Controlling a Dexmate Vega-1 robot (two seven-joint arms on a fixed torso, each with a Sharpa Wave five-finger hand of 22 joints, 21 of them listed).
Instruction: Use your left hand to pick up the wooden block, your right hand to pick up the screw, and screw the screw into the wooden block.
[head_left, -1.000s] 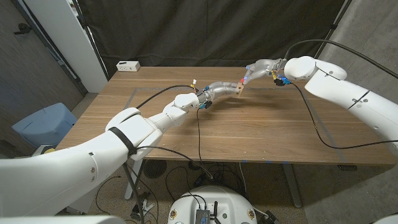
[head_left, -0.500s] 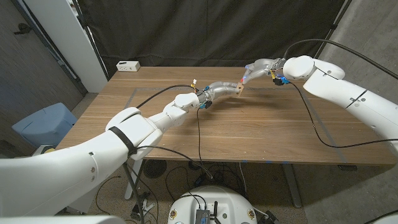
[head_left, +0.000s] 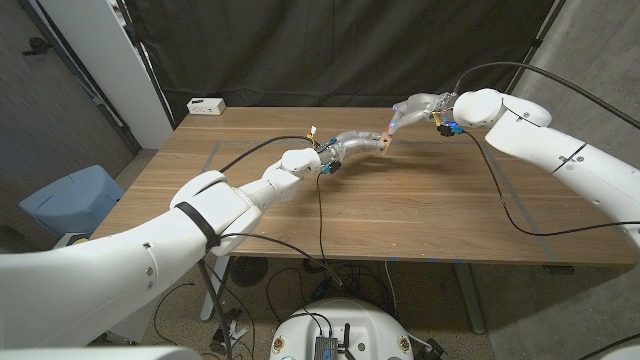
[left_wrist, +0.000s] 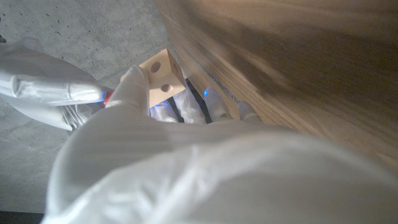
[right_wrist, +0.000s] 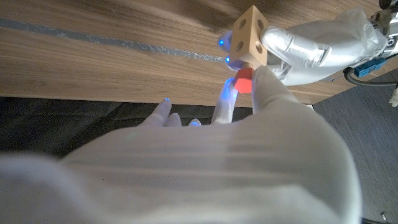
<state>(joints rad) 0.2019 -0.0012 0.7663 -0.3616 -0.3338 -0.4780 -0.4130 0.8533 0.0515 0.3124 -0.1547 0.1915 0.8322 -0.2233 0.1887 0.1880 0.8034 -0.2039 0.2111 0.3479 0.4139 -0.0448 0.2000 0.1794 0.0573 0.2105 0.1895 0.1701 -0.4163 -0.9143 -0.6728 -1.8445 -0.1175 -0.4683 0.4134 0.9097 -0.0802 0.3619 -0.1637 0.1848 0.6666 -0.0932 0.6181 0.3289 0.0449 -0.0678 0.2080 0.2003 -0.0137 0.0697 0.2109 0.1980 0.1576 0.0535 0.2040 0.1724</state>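
Observation:
My left hand (head_left: 352, 144) holds the small wooden block (head_left: 383, 144) above the far middle of the table. The block (right_wrist: 250, 38) is a pale cube with round holes, also seen as the block (left_wrist: 163, 73) in the left wrist view. My right hand (head_left: 415, 109) pinches the red-headed screw (right_wrist: 244, 80) and holds it against one face of the block. The screw's shaft is hidden. In the head view the screw head (head_left: 389, 131) is a tiny red spot just above the block. My left hand's fingers (right_wrist: 298, 43) wrap the block from the far side.
The wooden table (head_left: 400, 210) has grey tape lines on it. A small white box (head_left: 206, 105) sits at the far left corner. Black cables (head_left: 500, 190) trail from both wrists over the tabletop. A dark curtain hangs behind the table.

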